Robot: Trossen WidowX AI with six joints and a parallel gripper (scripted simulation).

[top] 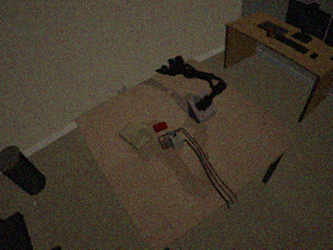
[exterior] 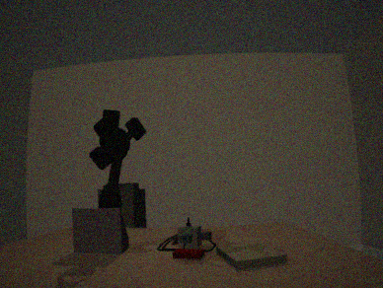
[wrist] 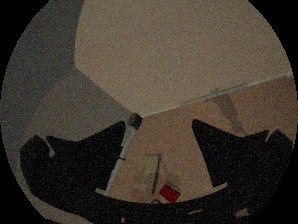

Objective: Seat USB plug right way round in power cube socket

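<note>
The power cube is a small pale block on the table, with dark cables around it. A small dark upright piece, apparently the USB plug, stands on its top in the exterior view. Its way round and depth are too small and dark to tell. My gripper is open and empty, raised high above the table and well away from the cube. In the wrist view its two black fingers stand wide apart with nothing between them, and the cube is mostly hidden at the lower edge.
A red block lies beside the cube. A flat grey-green slab or tray lies near it. Dark cables run from the cube to the table's edge. A grey box stands by the arm's base.
</note>
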